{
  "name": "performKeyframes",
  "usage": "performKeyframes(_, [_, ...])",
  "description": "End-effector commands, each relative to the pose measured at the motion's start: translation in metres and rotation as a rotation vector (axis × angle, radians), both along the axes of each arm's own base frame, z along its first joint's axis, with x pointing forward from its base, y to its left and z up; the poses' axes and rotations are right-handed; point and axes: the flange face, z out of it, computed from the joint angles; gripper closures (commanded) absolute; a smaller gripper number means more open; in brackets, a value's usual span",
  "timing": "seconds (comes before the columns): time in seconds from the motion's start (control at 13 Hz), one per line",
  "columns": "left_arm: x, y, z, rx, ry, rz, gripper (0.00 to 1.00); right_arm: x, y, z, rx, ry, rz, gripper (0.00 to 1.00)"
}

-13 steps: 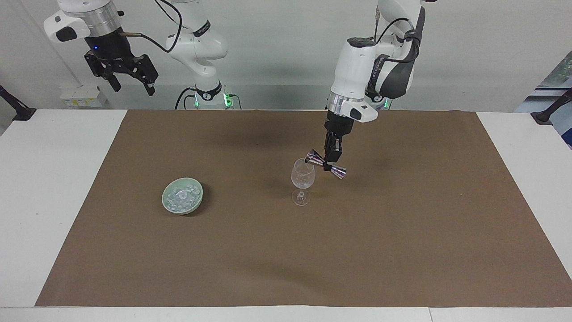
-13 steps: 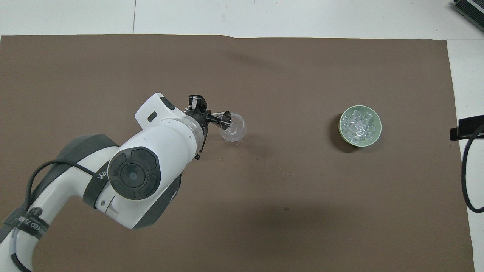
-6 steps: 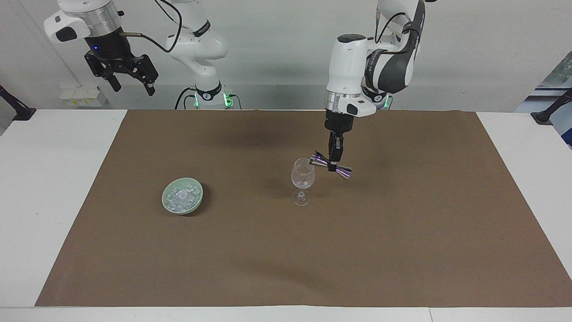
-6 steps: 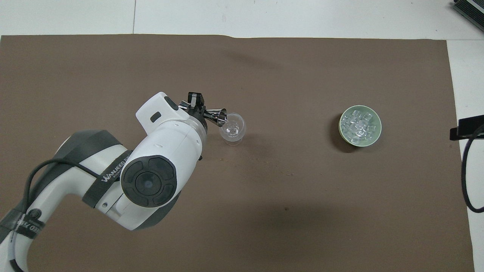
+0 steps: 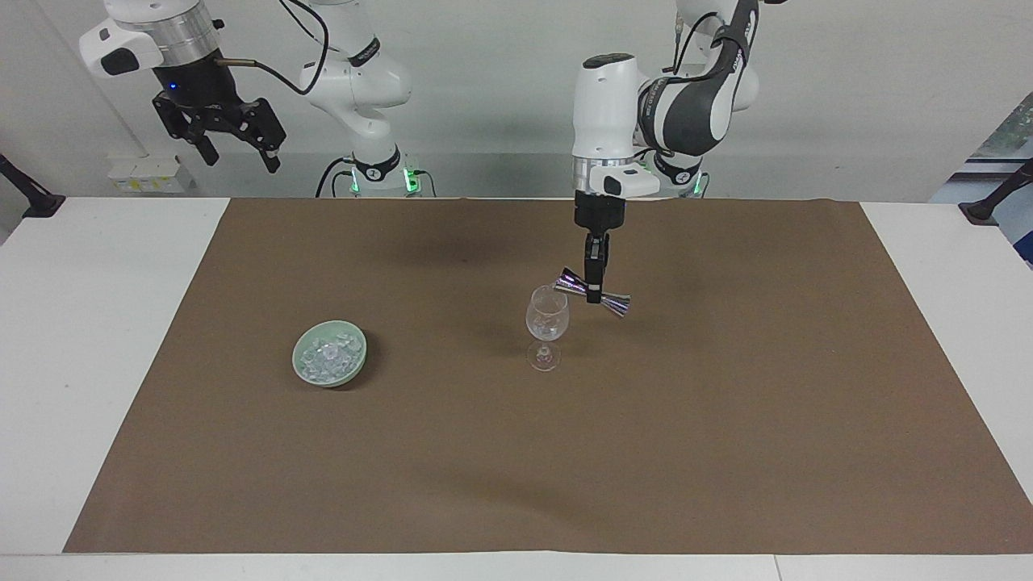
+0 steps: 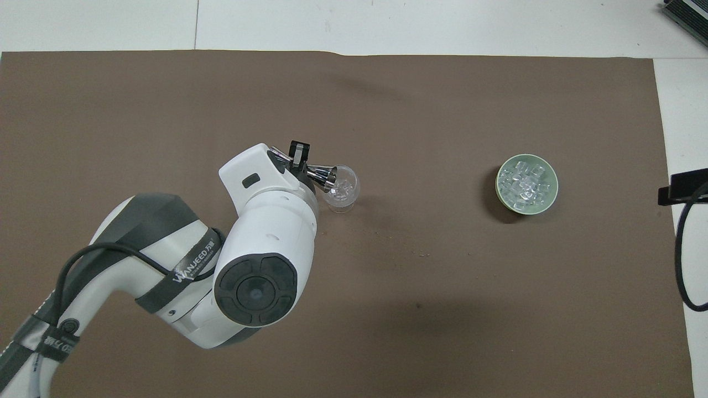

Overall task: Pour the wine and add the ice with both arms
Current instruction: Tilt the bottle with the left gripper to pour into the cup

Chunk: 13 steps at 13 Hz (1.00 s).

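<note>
Bright, even room light, both views sharp.
Soft blurred shadows lie on the brown mat [image 5: 726,420]; no glare.

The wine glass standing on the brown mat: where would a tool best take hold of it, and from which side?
Probably the bowl of the wine glass, from its right-arm side. It stands upright, its stem is thin and low, and the jigger in the left tool crowds its rim on the left-arm side.
</note>
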Motion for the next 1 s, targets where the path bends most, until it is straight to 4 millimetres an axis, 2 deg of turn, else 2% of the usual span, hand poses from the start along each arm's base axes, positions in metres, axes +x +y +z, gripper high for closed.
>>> performKeyframes(0.0, [-0.004,-0.007,0.013,0.068,-0.046,-0.015,1.00,-0.004,-0.001,0.001,0.021,-0.001,0.018,0.00])
performKeyframes(0.54, [-0.002,-0.010,0.028,0.195,-0.156,-0.065,1.00,-0.004,-0.001,0.001,0.022,-0.003,0.018,0.00])
performKeyframes(0.69, [-0.010,-0.019,0.029,0.228,-0.176,-0.094,1.00,-0.004,-0.001,0.001,0.021,-0.002,0.018,0.00])
performKeyframes(0.93, [-0.010,-0.024,0.035,0.265,-0.222,-0.123,1.00,-0.004,-0.001,0.001,0.021,-0.002,0.018,0.00])
